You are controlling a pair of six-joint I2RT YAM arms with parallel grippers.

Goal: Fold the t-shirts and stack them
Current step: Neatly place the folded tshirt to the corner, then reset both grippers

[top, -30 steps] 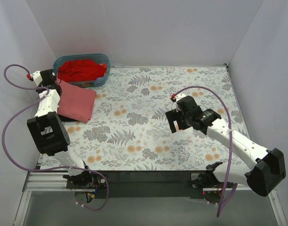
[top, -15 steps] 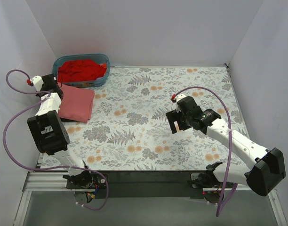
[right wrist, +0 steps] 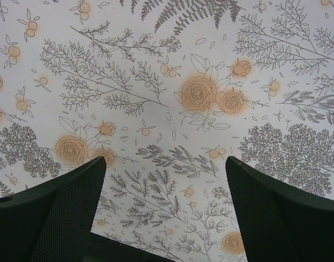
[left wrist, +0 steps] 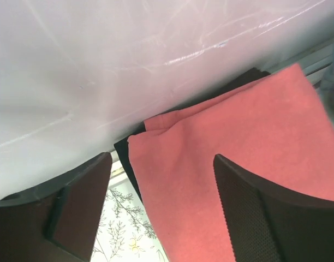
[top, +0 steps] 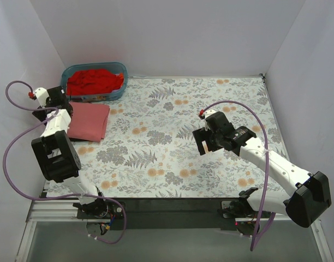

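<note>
A folded salmon-pink t-shirt [top: 89, 121] lies at the table's left edge on a folded black t-shirt [left wrist: 127, 162], of which only a thin edge shows. My left gripper [top: 62, 101] hovers at the pink shirt's [left wrist: 232, 131] near left corner, open, the cloth lying loose below its fingers [left wrist: 265, 218]. Bright red t-shirts [top: 95, 82] are heaped in a blue tub [top: 120, 68] at the back left. My right gripper [top: 204, 143] hangs open over the bare floral cover [right wrist: 172, 98], right of centre, holding nothing.
White walls enclose the table on the left, back and right; the left wall [left wrist: 129, 60] is right beside my left gripper. The floral cover [top: 210, 103] spans the table.
My left gripper has opened and let go of the pink shirt after drawing it slightly left. The shirt now lies flat on the stack. The right arm has barely moved.
</note>
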